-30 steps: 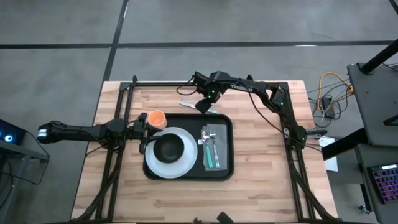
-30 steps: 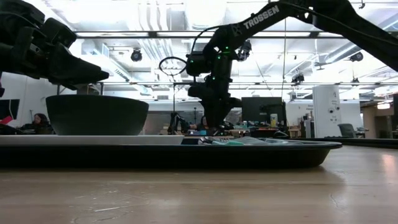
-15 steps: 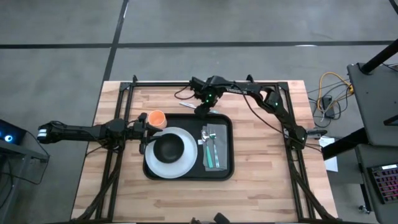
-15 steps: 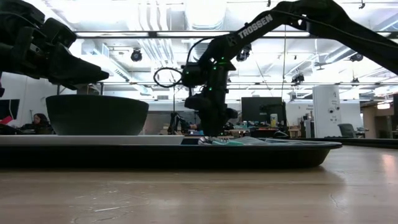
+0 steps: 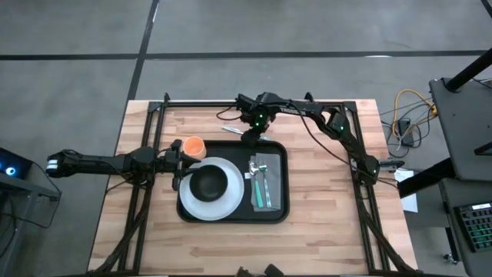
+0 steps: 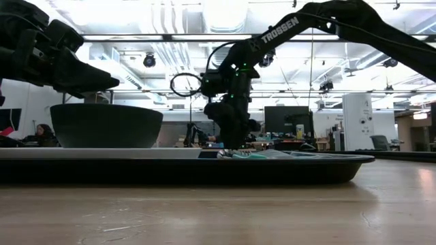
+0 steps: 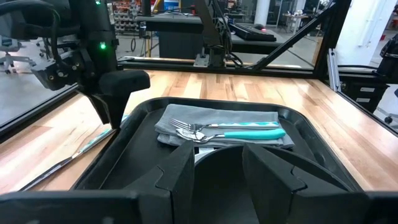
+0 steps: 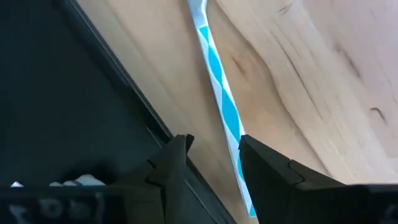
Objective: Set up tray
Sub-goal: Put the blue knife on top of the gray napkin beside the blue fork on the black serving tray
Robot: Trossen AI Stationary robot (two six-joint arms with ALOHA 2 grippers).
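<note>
Wooden table (image 5: pixel 323 223) carries the tray (image 5: pixel 280 211) at its centre. At the tray's 12 o'clock rim the right end effector (image 8: pixel 213 155) stands spread astride a knife with a blue-white patterned handle (image 8: pixel 219 99), barely shifted since half a second ago. Left end effector (image 7: pixel 219 165), parted, waits at 9 o'clock; the plate shows beneath the bowl (image 6: pixel 105 126) in the low view.

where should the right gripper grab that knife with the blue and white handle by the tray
Grip the knife at mid-length, from straight above, with the fingers across its width. It lies flat on the wood beside the tray rim, thin and long, so a side approach has no room. The right gripper is open, its fingers on either side of the knife.
</note>
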